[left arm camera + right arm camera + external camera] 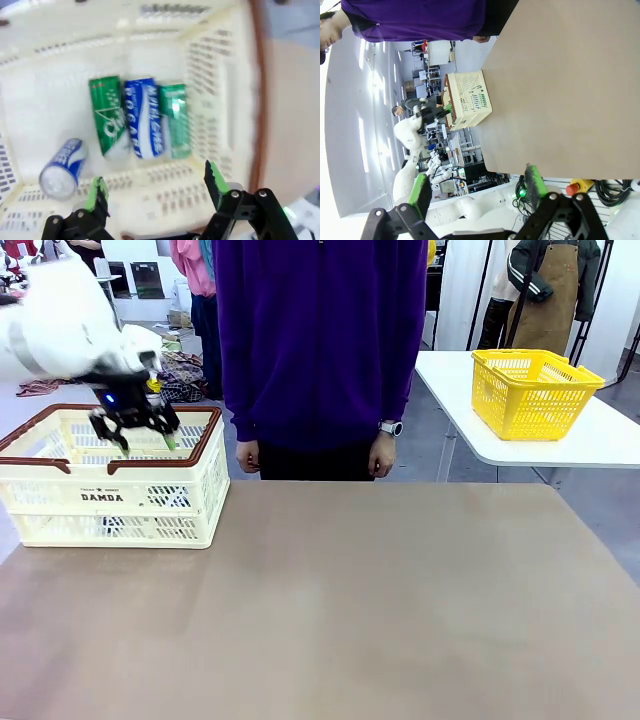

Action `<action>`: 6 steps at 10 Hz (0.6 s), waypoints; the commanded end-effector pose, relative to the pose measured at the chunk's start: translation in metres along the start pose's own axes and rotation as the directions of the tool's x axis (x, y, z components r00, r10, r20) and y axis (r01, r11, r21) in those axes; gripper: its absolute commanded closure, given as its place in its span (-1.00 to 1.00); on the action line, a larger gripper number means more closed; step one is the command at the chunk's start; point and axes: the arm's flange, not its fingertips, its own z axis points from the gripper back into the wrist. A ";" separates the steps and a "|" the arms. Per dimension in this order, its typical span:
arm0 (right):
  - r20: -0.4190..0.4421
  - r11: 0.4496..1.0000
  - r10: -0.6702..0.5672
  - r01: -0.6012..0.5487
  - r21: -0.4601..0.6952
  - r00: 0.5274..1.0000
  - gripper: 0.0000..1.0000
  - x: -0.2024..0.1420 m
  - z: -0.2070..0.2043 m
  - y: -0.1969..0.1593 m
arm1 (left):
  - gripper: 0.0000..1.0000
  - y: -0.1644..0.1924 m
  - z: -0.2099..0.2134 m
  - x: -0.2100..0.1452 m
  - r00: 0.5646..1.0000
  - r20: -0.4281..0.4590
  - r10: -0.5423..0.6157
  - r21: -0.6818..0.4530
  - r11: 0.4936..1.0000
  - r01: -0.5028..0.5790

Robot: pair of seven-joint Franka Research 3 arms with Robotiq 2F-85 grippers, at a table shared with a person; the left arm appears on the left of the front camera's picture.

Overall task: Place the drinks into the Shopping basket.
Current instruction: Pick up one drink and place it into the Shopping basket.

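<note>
table [400, 610]: bare brown top spread out to the claw's right, no drink left standing on it.
person [320, 340]: stood at the far edge, beyond and to the right of the left claw, hands down at their sides, not in the work.
basket [110, 502]: cream DAMDA crate directly under the left claw; near wall [165, 187] sat just beyond the fingertips in the wrist view.
yellow basket [532, 390]: on a side table, well apart to the right; not the target.
left claw [143, 432]: hung over the basket's open top, jaws spread, pads [96, 192] with nothing between them.
right claw [477, 187]: parked off the table's near edge, jaws apart, empty.
green can [107, 116]: lay on its side on the basket floor, straight below the left claw, touching the blue one.
blue can [144, 117]: lay flat beside it, between it and a second green can [175, 120].
loose blue can [62, 165]: tilted, apart from the row, under the claw's left finger.
step: my read, release was done and drinks sat in the basket; what remained was the retreat.
how to do it well: lift straight up with jaws wide until clear of the brown rim [180, 462], only then swing away, so a finger wouldn't hook the rim or slots and drag the basket.
risk: wrist view was blurred, so clearance from the near wall was hard to judge.
</note>
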 end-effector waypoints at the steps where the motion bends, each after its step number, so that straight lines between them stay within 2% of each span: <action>1: 0.006 1.000 -0.006 0.006 0.024 1.000 -1.00 0.002 0.001 0.005 | -1.00 0.027 0.074 -0.035 0.995 -0.010 -0.094 -0.265 0.960 0.088; 2: 0.006 1.000 -0.006 0.006 0.024 1.000 -1.00 0.002 0.001 0.005 | -1.00 0.038 0.098 -0.058 0.973 -0.001 -0.229 -0.479 0.854 0.201; 3: 0.006 1.000 -0.006 0.006 0.024 1.000 -1.00 0.002 0.001 0.005 | -1.00 0.051 0.105 -0.081 0.936 -0.006 -0.352 -0.647 0.715 0.265; 5: 0.006 1.000 -0.006 0.006 0.024 1.000 -1.00 0.002 0.001 0.005 | -1.00 0.081 0.091 -0.126 0.919 -0.023 -0.394 -0.868 0.463 0.177; 6: 0.006 1.000 -0.006 0.006 0.024 1.000 -1.00 0.002 0.001 0.005 | -1.00 0.094 0.080 -0.142 0.960 -0.047 -0.275 -0.916 0.394 0.068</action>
